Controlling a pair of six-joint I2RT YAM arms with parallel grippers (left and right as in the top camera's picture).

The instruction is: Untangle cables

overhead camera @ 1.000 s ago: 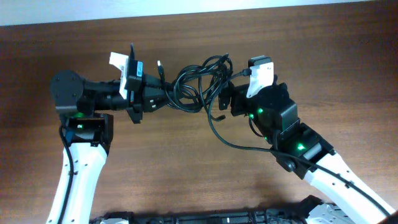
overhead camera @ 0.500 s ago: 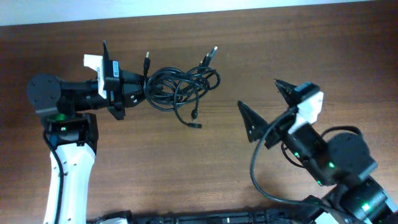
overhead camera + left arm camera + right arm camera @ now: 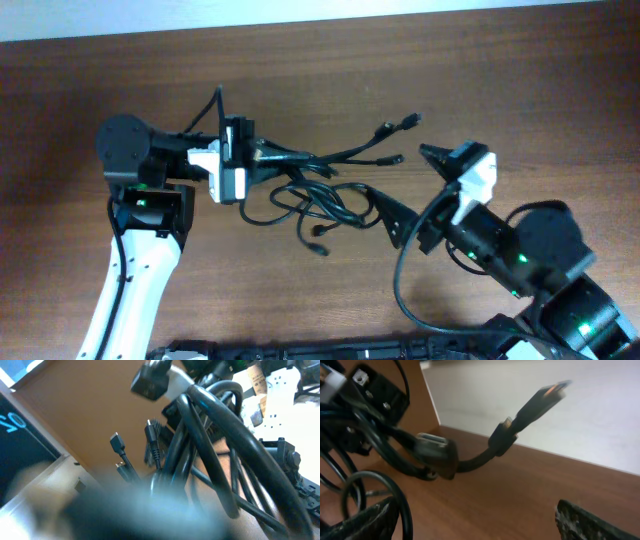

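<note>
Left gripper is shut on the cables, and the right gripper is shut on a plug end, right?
Not quite. The left gripper grips the cables, but the right gripper is open and empty, as the overhead view shows.

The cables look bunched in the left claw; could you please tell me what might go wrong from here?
1. The left claw is shut on several strands of the cables at once, so pulling may tighten the tangle.
2. The open right claw sits close to two plugs; it could grab both rather than one.
</note>
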